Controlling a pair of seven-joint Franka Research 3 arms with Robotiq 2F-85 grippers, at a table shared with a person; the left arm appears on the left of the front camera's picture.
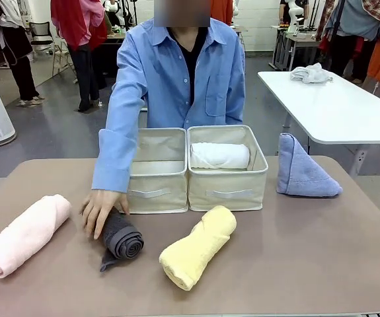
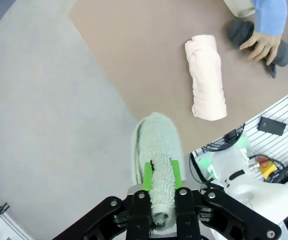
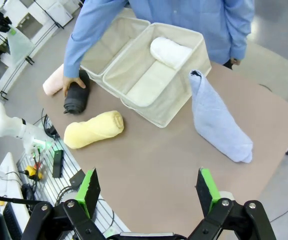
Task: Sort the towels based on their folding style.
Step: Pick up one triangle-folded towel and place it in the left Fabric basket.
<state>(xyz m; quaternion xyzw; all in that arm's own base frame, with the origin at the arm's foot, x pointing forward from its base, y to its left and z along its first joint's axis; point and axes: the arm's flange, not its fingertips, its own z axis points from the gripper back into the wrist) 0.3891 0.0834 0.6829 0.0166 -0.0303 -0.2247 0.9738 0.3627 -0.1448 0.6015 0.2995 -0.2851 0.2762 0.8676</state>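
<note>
The left tool (image 2: 162, 176) is clamped tight on the sage-green towel (image 2: 156, 145), which stands up between the green pads with its long axis running along the fingers, toward the top of the left wrist frame. It hangs over the grey floor (image 2: 48, 125), just off the edge of the worktop (image 1: 295, 251). From there the bins lie toward the upper right of that frame, beyond the pink roll (image 2: 206, 77) and the person's hand (image 2: 262, 44). That direction is what the carry turns on. In the front view the hand rests on the dark grey roll (image 1: 122, 238), left of centre, and the sleeve crosses the front left corner of the left bin (image 1: 153, 191), so I judge the path to that bin partly blocked. The right bin (image 1: 226, 188) holds the white roll (image 1: 219, 155) lying crosswise at its back; I can see nothing in the left bin. The right tool (image 3: 149, 192) is spread wide and holds nothing. It hovers above the near edge of the worktop, with the lavender-blue fold (image 3: 216, 117) ahead at the right of its frame and the yellow roll (image 3: 93, 129) at the left, so it is the nearer arm for that fold. By count there are six towels, four rolls, one triangle fold and the sage-green one in the left tool, plus two bins.
</note>
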